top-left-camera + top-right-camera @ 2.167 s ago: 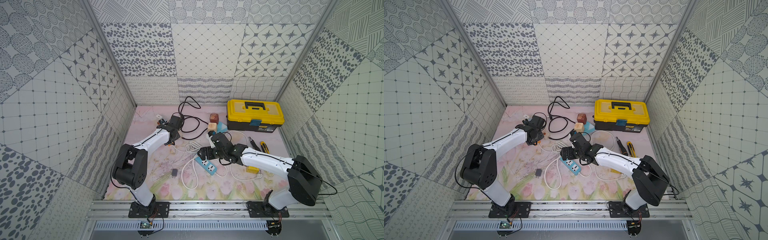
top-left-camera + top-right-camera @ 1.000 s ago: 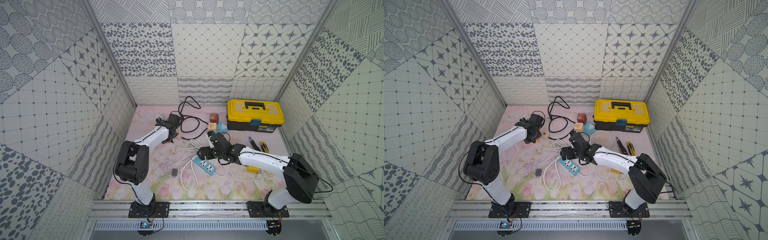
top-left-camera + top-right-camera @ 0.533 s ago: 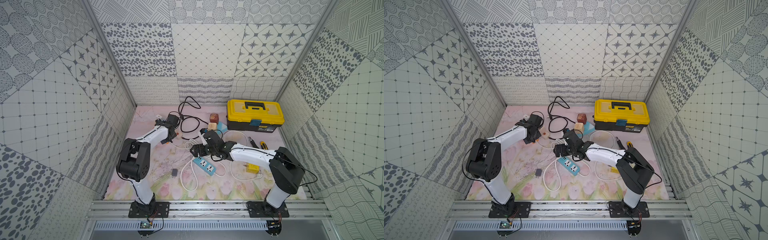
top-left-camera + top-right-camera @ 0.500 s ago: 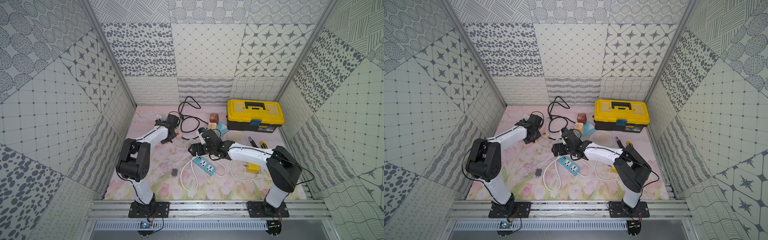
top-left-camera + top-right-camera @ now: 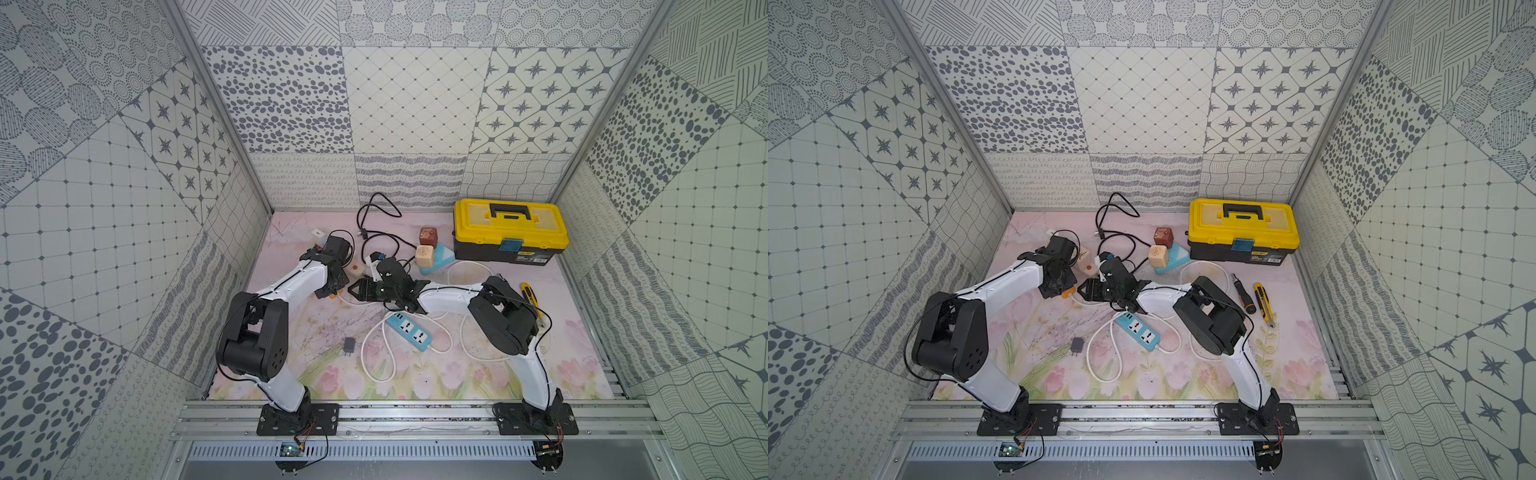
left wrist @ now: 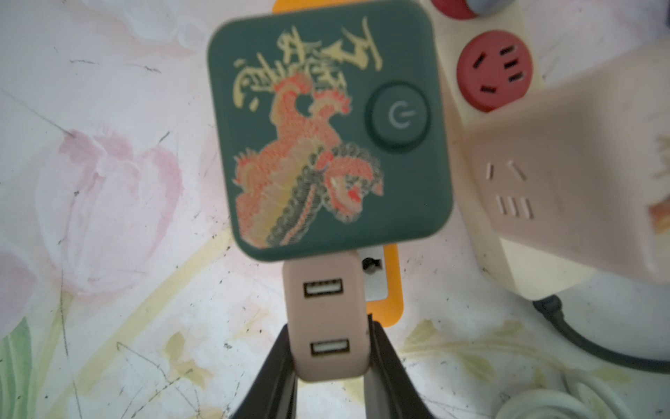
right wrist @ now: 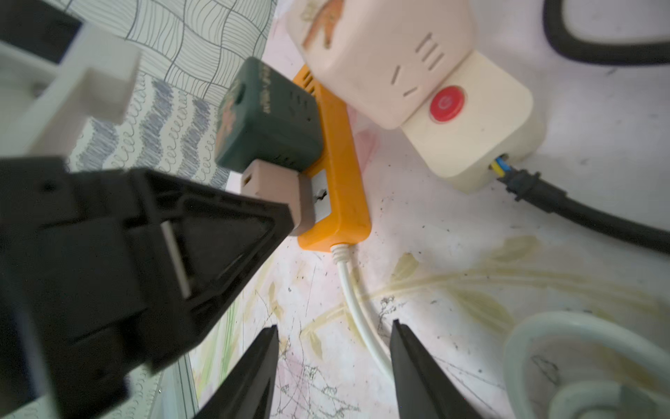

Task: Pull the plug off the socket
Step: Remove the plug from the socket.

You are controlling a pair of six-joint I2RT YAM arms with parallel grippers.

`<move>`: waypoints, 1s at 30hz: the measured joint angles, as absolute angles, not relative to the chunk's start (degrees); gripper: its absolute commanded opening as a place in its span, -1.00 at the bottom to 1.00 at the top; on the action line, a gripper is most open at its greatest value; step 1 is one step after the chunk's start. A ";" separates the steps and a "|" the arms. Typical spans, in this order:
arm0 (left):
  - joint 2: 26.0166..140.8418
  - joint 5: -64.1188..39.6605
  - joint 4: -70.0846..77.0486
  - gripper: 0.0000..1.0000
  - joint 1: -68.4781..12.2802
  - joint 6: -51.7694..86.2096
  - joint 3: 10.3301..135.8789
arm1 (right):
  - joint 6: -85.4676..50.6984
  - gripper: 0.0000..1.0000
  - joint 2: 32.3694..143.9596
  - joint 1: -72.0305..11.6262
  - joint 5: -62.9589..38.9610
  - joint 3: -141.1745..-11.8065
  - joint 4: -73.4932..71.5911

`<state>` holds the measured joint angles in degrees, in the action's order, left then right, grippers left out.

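The plug (image 6: 328, 319) is a pink-beige adapter with two USB ports, seated in the orange socket strip (image 6: 393, 290). My left gripper (image 6: 329, 328) is shut on the plug's sides, its fingers pressed to both flanks. A dark green cube plug (image 6: 326, 127) with a dragon print sits in the same strip beside it. The right wrist view shows the plug (image 7: 279, 185), the strip (image 7: 340, 181) and its white cord (image 7: 355, 301). My right gripper (image 7: 334, 324) stands open low over the mat, astride that cord without touching it. In a top view the two grippers (image 5: 330, 291) (image 5: 355, 291) face each other.
A cream power strip (image 6: 495, 69) with a red socket and black cable lies right beside the orange one. A blue power strip (image 5: 409, 332), a small black adapter (image 5: 349, 345), two wooden cubes (image 5: 426, 254), a yellow toolbox (image 5: 509, 226) and a utility knife (image 5: 532, 297) lie around.
My right arm has swung left from the blue strip to the orange strip's cord and narrowed its jaws. My left gripper has closed on the pink plug.
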<state>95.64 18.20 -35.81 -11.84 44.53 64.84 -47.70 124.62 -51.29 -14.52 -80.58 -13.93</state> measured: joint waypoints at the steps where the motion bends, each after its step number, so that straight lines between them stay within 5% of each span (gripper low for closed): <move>1: 95.22 17.74 -36.32 -0.68 -11.79 44.23 64.55 | -48.66 0.05 125.64 -51.27 -14.55 -81.14 -14.24; 30: 92.20 10.46 -42.17 -0.85 -11.38 40.23 63.72 | -54.33 -0.14 139.13 -52.01 -20.38 -94.91 -15.11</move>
<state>92.20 10.46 -42.17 -11.38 40.23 63.72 -54.33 139.13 -52.01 -20.38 -94.91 -15.11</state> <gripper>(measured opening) 0.309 0.436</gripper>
